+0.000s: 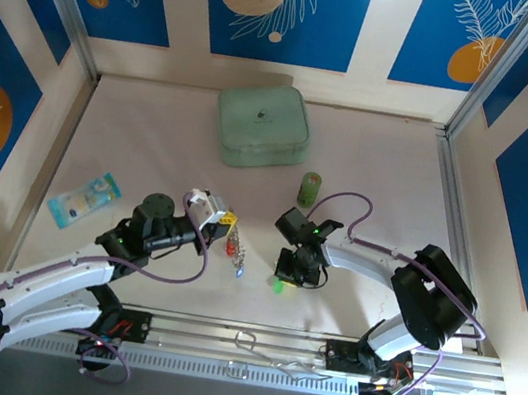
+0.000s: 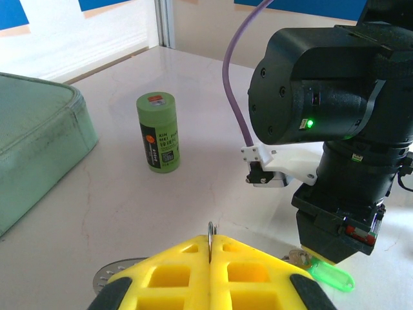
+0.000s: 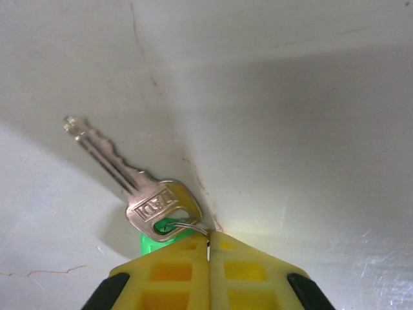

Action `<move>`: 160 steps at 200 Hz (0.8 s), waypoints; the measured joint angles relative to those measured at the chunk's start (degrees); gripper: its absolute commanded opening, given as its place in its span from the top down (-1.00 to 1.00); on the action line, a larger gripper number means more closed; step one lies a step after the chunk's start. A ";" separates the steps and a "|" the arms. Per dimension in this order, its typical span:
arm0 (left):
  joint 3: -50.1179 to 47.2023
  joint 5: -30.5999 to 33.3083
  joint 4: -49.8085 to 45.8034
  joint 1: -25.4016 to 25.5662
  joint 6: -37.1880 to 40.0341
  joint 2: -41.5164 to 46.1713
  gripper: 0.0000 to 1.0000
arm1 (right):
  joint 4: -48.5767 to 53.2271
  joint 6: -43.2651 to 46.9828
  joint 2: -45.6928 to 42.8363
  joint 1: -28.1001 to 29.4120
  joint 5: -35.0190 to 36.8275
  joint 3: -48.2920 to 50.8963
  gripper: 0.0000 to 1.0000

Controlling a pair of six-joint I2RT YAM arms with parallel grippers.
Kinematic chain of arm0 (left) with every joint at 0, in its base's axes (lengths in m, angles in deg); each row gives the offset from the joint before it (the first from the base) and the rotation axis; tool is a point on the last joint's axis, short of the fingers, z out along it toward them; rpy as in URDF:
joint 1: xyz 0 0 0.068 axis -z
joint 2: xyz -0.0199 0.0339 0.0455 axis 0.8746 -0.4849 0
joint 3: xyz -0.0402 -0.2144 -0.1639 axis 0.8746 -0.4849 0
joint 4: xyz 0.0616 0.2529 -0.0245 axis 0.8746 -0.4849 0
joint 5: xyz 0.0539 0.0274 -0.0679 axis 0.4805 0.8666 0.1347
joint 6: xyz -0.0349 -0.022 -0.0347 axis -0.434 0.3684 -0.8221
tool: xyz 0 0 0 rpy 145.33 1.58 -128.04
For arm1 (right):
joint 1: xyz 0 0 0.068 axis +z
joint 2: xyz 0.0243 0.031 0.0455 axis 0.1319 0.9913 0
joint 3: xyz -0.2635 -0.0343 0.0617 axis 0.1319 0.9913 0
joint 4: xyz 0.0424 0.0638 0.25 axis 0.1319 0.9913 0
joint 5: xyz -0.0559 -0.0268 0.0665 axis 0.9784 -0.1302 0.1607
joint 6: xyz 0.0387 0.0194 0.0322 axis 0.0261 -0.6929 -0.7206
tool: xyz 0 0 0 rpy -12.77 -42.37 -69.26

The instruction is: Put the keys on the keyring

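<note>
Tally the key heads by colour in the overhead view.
Red key: 1
Blue key: 1
Green key: 1
Yellow key: 0 that I can tell apart from the yellow tips of the left gripper
Total made out: 3

Left pincer (image 2: pixel 211 248) shut, held level above table height; right pincer (image 3: pixel 208 242) shut, pointing straight down.
</note>
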 measured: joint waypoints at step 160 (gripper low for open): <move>0.00 -0.42 0.00 0.00 0.04 -0.81 1.00 | 8.96 14.64 1.01 3.98 9.73 -6.54 1.00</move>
